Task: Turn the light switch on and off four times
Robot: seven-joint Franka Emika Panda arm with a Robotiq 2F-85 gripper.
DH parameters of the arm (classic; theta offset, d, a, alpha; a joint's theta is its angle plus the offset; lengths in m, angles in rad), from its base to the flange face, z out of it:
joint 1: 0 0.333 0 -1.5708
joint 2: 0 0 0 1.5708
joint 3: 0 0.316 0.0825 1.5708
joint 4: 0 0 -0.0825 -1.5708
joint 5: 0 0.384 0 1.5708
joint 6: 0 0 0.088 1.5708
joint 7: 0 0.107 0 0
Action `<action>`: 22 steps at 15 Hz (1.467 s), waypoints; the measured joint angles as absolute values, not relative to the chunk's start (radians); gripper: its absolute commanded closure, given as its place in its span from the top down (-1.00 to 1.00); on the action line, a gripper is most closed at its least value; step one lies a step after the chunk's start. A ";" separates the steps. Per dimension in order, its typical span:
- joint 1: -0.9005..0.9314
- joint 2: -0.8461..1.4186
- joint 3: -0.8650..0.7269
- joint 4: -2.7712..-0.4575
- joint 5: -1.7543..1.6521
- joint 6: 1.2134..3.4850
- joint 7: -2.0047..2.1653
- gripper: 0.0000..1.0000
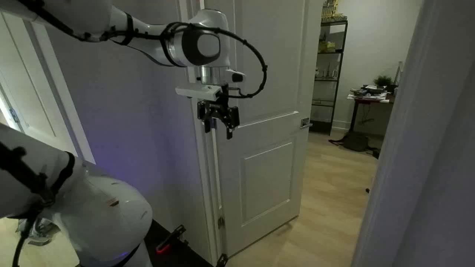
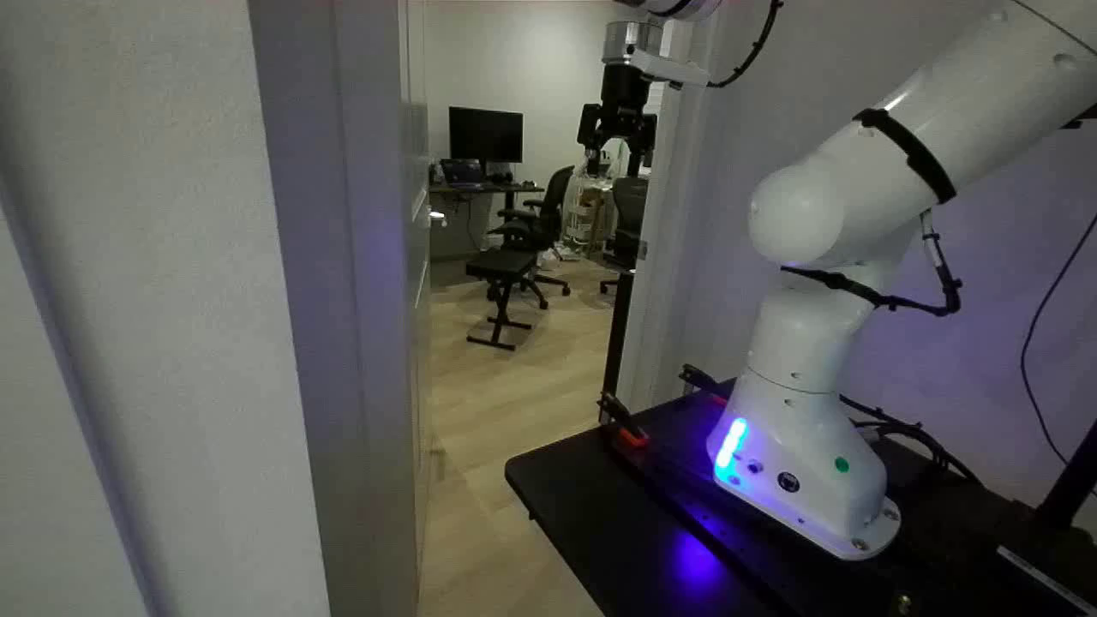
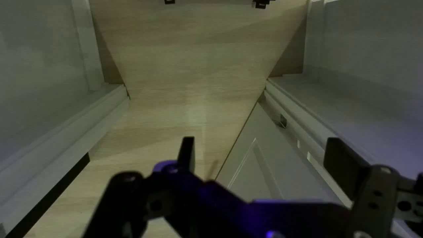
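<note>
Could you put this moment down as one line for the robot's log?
gripper: open, holding nothing | door: standing open | light switch: cannot be made out in any view

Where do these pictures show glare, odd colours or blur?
In an exterior view, a light strip on the robot's base glares blue-white, with a violet reflection on the table; in both exterior views, part of a wall is tinted violet; in the wrist view, the claw is dark and rather soft, and the floor has a pale sheen.
</note>
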State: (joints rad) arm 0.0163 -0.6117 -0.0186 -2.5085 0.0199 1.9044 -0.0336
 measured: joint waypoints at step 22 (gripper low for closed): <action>0.049 -0.648 -0.015 -2.505 0.037 1.919 -0.040 1.00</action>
